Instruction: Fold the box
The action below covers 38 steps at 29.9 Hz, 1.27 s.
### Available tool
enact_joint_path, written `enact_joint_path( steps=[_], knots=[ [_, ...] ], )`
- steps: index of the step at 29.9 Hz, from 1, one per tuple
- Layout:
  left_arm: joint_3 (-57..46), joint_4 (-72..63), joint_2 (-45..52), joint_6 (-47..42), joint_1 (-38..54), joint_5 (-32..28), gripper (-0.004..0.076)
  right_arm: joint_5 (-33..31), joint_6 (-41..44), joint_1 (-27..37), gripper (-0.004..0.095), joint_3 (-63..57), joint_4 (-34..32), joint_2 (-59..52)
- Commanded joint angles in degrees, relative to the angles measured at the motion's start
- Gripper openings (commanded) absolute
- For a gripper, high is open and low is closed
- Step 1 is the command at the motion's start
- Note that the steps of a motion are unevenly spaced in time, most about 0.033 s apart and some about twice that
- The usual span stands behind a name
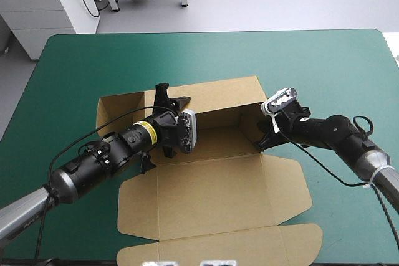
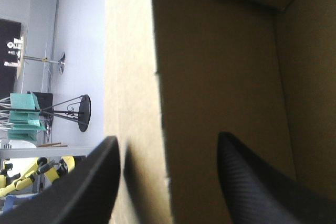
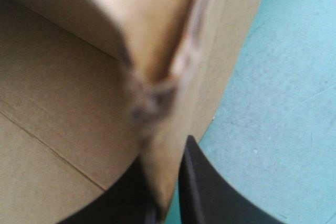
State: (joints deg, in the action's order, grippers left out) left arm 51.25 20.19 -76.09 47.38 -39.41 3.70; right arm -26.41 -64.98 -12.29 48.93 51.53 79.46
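Mid table [image 1: 324,60], box [image 1: 218,132] half raised, lid [image 1: 212,185] flat toward the near edge. Left gripper [image 2: 168,136] straddles far wall, fingers apart. Right gripper [image 3: 165,153] is clamped on right wall [image 3: 173,51]. Best to hold the right pinch firm and square the far wall upright before tucking.

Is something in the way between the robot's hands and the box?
No, nothing visible. The left gripper straddles a wall of the box, fingers apart; the right gripper pinches another wall.
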Motion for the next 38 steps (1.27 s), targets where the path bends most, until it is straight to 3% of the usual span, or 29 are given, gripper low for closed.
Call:
enact_joint_path(
  steps=[1, 9, 19, 21, 23, 28, 31, 38],
  knots=[
    [1.2, -1.1, 3.98, -0.79, -1.7, -3.32, 0.0498, -2.13, -0.11, -0.27, -0.0016, 1.5, 1.91, -1.36],
    [1.2, -1.1, 9.62, -0.79, -4.71, -0.97, 0.0499, -0.66, 1.67, -0.27, -0.0016, 1.5, 1.78, -1.36],
    [1.2, -0.45, 16.91, -1.61, -15.72, 7.15, 0.0496, -0.06, 2.66, -0.27, -0.0016, 1.5, 1.89, -1.36],
    [1.2, -0.45, 18.19, -3.91, -17.34, 7.54, 0.0463, -0.06, 2.66, -0.27, -0.0016, 1.5, 1.89, -1.36],
    [1.61, -0.45, 19.03, -4.63, -18.13, 7.87, 0.0372, -0.06, 2.66, -0.27, -0.0016, 1.5, 1.89, -1.36],
    [5.36, -0.94, 19.21, -8.14, -18.37, 10.3, -0.0008, -0.06, 2.66, -0.27, -0.0016, 1.5, 1.89, -1.36],
    [10.31, -0.94, 17.89, -10.49, -18.37, 15.51, 0.0015, -0.06, 2.66, -0.27, -0.0016, 1.5, 1.89, -1.36],
    [27.69, -0.66, 9.85, -16.3, -18.37, 36.67, 0.0015, 0.05, 2.66, -0.27, -0.0016, 1.5, 1.89, -1.36]
  ],
)
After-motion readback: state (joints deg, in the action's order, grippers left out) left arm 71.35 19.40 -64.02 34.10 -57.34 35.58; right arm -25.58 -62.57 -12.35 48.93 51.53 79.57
